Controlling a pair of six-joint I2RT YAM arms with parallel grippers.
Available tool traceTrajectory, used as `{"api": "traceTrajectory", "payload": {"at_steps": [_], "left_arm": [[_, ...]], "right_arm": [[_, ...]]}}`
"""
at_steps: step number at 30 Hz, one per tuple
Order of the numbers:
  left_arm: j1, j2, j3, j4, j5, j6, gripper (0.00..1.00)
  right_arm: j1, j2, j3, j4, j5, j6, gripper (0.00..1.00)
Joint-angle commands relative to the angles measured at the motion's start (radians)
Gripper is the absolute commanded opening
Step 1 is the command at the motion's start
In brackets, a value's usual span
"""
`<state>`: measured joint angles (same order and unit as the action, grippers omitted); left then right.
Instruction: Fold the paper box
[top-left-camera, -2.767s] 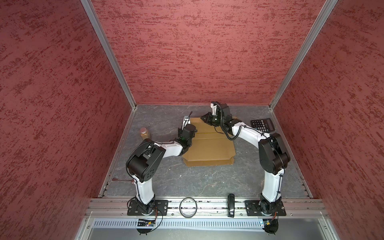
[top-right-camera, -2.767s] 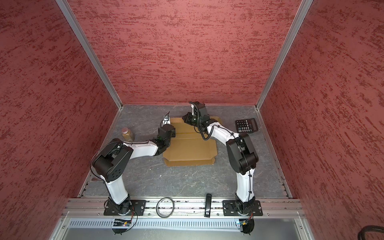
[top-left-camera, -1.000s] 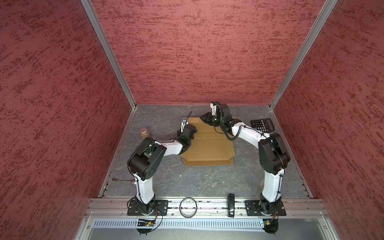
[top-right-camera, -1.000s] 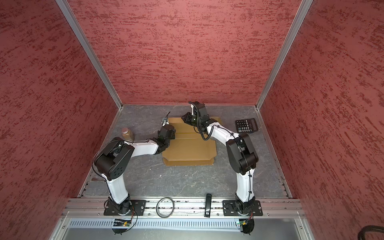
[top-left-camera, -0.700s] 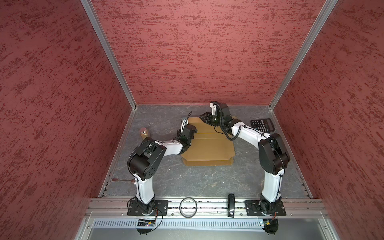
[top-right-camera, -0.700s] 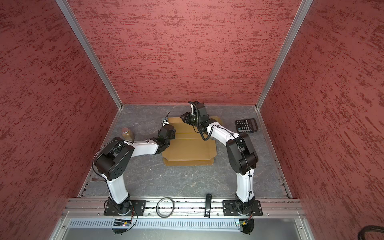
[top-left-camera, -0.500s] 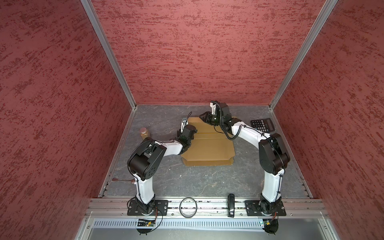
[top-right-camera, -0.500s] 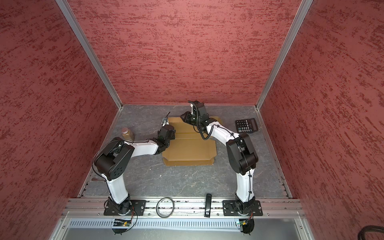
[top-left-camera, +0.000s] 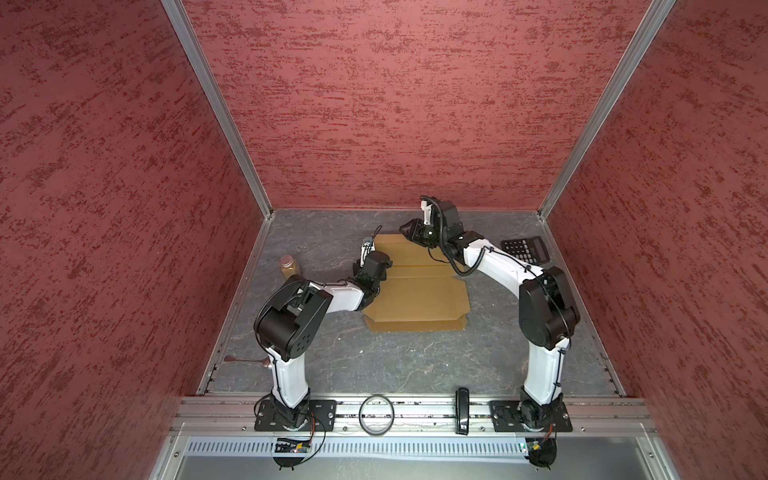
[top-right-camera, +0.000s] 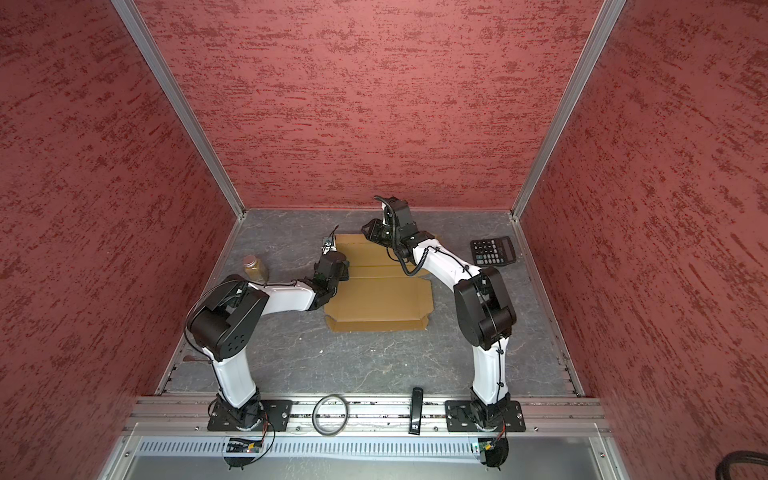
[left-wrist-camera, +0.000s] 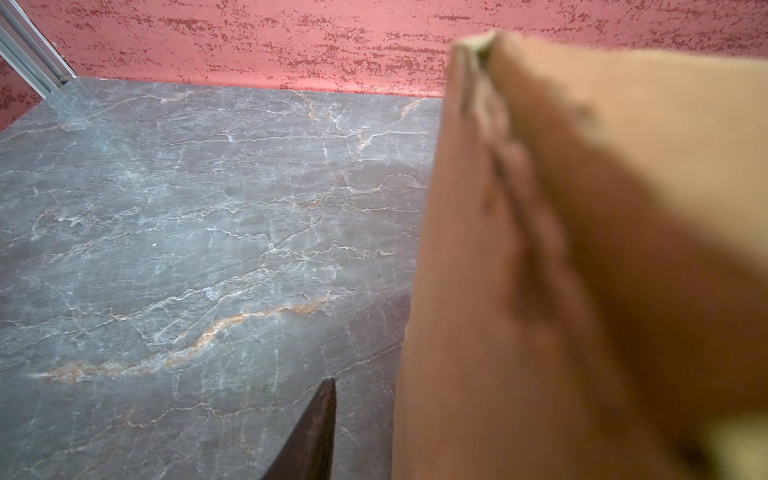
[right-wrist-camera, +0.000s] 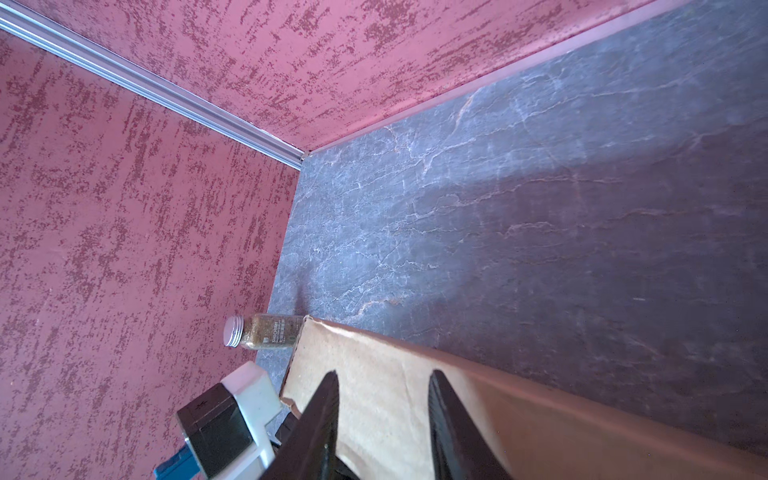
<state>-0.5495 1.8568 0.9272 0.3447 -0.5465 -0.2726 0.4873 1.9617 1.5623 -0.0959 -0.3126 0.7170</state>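
Counter (top-left-camera: 415, 365): grey, marble-veined, closed in by red textured walls on three sides.

Paper box (top-left-camera: 415, 299): plain brown cardboard, lying opened out on the middle of the counter, toward the back wall, with creases across it and notched corners on its near edge. It is the largest loose item I see in both top views (top-right-camera: 382, 299).

Left hand (top-left-camera: 370, 255): I have it at the box's left edge, toward the far corner. In the left wrist view one dark finger (left-wrist-camera: 316, 436) shows over bare counter, and a blurred cardboard panel (left-wrist-camera: 561, 291) close to the lens hides the rest. I cannot tell whether this hand is released or clenched on the panel.

Right hand (right-wrist-camera: 383, 384): I have it over the box's far edge, reaching in from the right. Its two fingers (right-wrist-camera: 328, 415) stand apart with the flap's face showing between them; I read it as released, nothing clamped.

Calculator (top-left-camera: 524, 250): black, flat on the counter by the right wall, apart from the box.

Spice jar (top-left-camera: 289, 268): upright near the left wall, metal cap, brown contents, label reading SHICHIMI in the right wrist view (right-wrist-camera: 266, 332).

Ring (top-left-camera: 360, 415) and a black bar (top-left-camera: 462, 409): on the front rail between the arm bases.
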Motion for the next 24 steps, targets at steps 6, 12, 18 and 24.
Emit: {"api": "traceTrajectory", "payload": {"at_steps": [6,12,18,24], "left_arm": [[0.021,-0.025,0.008,-0.021,0.041,0.003,0.36],[0.029,-0.017,0.022,-0.041,0.059,0.006,0.31],[0.030,-0.006,0.032,-0.047,0.074,0.009,0.24],[0.030,-0.004,0.029,-0.044,0.076,0.012,0.20]], "right_arm": [[0.003,0.006,0.031,-0.019,0.024,-0.011,0.37],[0.003,0.009,0.033,-0.018,0.024,-0.009,0.37],[0.002,0.003,0.030,-0.022,0.029,-0.012,0.37],[0.003,-0.021,0.019,-0.031,0.042,-0.021,0.37]]}}
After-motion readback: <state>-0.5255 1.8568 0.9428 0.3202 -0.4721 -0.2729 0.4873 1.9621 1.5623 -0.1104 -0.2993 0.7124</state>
